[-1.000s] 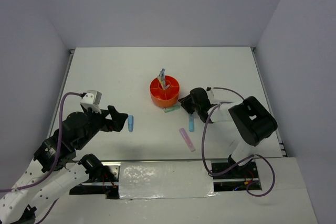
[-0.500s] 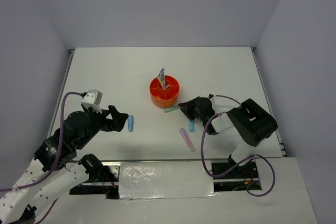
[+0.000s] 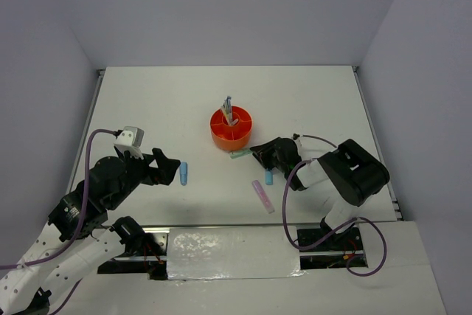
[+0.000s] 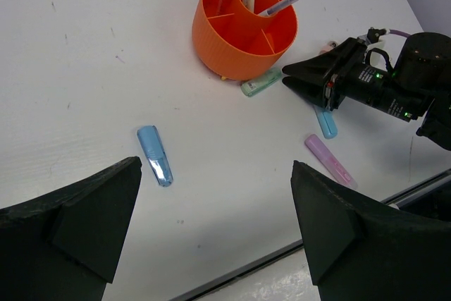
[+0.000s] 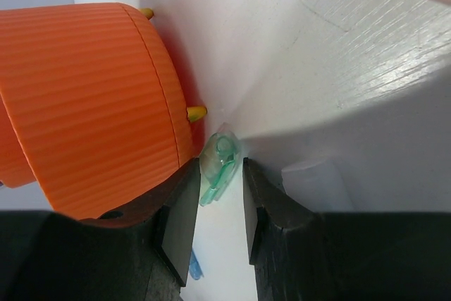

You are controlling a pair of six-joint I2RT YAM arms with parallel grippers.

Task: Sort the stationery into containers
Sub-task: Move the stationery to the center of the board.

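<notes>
The orange organiser [image 3: 230, 129] stands mid-table with a few pens [image 3: 228, 108] upright in it; it also shows in the left wrist view [image 4: 243, 29] and the right wrist view [image 5: 84, 96]. A green marker [image 3: 240, 154] lies against its base. My right gripper [image 3: 257, 151] is low at the marker, jaws narrowly open with the marker's end [image 5: 222, 160] between the fingers [image 5: 180, 216]. A blue marker [image 3: 268, 177] lies under the right wrist and a pink marker [image 3: 262, 195] nearer. Another blue marker [image 3: 183, 173] lies left, just beyond my open, empty left gripper [image 3: 171, 166].
The organiser's small yellow feet [image 5: 196, 112] sit right beside the green marker. A small pink item [image 4: 328, 46] peeks out behind the right gripper. The table's near edge [image 4: 282, 252] runs close below the pink marker [image 4: 331, 163].
My right gripper moved in toward the green marker between one second and half a second ago, then held still. The left arm has not moved.
</notes>
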